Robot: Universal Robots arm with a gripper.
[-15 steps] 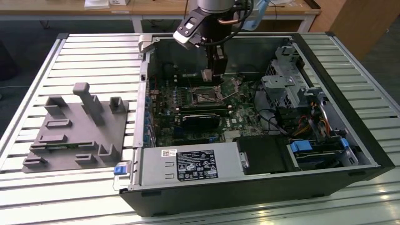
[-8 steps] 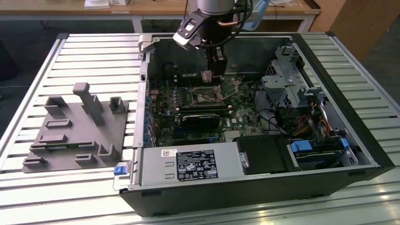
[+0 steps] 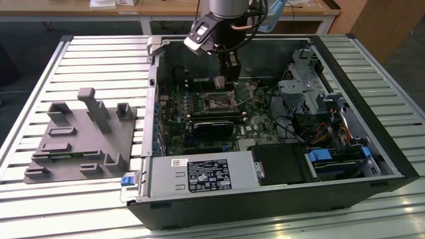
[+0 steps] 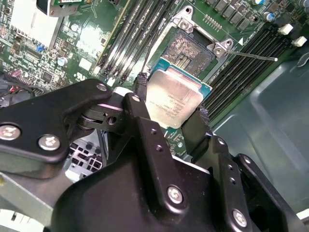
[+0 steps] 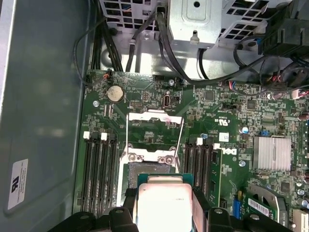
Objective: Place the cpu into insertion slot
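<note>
Tool: the gripper point(image 4: 172, 100) was clamped on the cpu point(image 4: 179, 92), 1 black finger on each of 2 opposite edges, chip flat with the silver side up.

Where the chip was: hanging just above the green board. In the second wrist view it overlapped 1 edge of the insertion slot point(image 4: 192, 48), so it wasn't seated.

Risk, slot side: the long black memory slots point(image 4: 128, 46) ran right beside the socket. My guess is a finger could clip them if the arm dropped without enough room.

Risk, socket: the chip sat off to 1 side of the dark centre. Lowered like that, a corner would probably land on the contacts and bend them, or it'd rest crooked on the frame.

Risk, lever side: the thin wire lever point(image 4: 256, 56) poked out sideways and looked easy to snag.

Holder block point(image 3: 79, 134): matte grey, plastic-looking, with chunky posts and pockets.

Table point(image 3: 40, 74): ribbed pale metal slats.

Case point(image 3: 265, 209): black sheet-metal box, lying open.

Chip: dull silver lid with rounded corners and a green rim.

Socket: shiny silver frame around a grainy dark square.

Fingers point(image 4: 203, 115): matte black, with rough-looking grip strips at the tips.
</note>
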